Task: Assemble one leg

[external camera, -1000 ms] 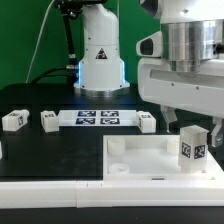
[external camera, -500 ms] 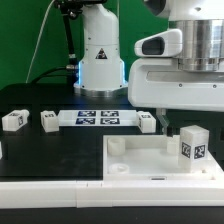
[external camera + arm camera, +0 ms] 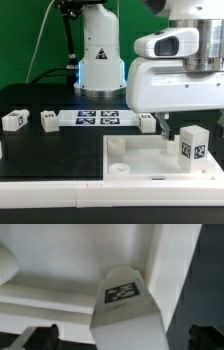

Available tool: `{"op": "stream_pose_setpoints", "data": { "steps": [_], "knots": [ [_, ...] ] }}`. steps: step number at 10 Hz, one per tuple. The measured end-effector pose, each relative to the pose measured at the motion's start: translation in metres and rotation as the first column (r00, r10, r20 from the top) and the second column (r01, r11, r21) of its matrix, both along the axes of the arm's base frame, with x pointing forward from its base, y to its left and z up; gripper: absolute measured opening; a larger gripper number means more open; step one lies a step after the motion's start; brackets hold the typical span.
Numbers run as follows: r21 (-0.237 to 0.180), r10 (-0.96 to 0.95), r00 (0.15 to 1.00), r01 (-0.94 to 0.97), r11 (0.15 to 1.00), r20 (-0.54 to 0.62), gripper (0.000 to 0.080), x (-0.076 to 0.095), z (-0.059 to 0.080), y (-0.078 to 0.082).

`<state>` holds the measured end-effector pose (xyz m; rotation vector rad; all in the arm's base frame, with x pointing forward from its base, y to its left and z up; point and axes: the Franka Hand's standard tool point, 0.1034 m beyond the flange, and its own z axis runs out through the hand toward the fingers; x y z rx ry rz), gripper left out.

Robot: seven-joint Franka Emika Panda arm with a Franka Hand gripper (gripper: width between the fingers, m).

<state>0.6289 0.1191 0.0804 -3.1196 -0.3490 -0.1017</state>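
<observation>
Gripper (image 3: 163, 128) hangs open above the upright leg (image 3: 193, 143), holding nothing. Risk: the leg sits off-centre between the fingers, so one finger could clip and tip it off the tray (image 3: 130, 160).

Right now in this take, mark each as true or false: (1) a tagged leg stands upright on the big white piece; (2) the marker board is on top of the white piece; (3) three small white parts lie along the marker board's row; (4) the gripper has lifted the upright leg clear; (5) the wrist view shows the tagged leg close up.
1. True: the leg stands upright at a corner of the white piece.
2. False: the marker board lies flat on the black table, behind the white piece.
3. True: two sit at the exterior view's left, one to the board's right.
4. False: the leg rests on the white piece; the gripper itself is above it.
5. True: it fills the centre.
</observation>
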Motion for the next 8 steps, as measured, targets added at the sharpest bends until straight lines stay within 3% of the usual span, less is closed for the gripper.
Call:
{"op": "stream_pose_setpoints", "data": {
  "steps": [1,2,3,4,5,8],
  "knots": [
    [0.0,0.007,1.0,-0.007,1.0,0.0,0.0649,0.0,0.0,0.0001],
    [0.0,0.007,1.0,-0.007,1.0,0.0,0.0555,0.0,0.0,0.0],
    [0.0,0.007,1.0,-0.007,1.0,0.0,0.0555,0.0001,0.0,0.0],
    [0.003,-0.014,1.0,0.014,1.0,0.0,0.0365,0.0,0.0,0.0003],
    [0.005,-0.042,0.999,0.042,0.999,0.0,0.0291,0.0,0.0,0.0005],
    [0.051,-0.265,0.964,0.265,0.963,-0.016,0.0291,0.0011,0.0001,-0.003]
  ]
}}
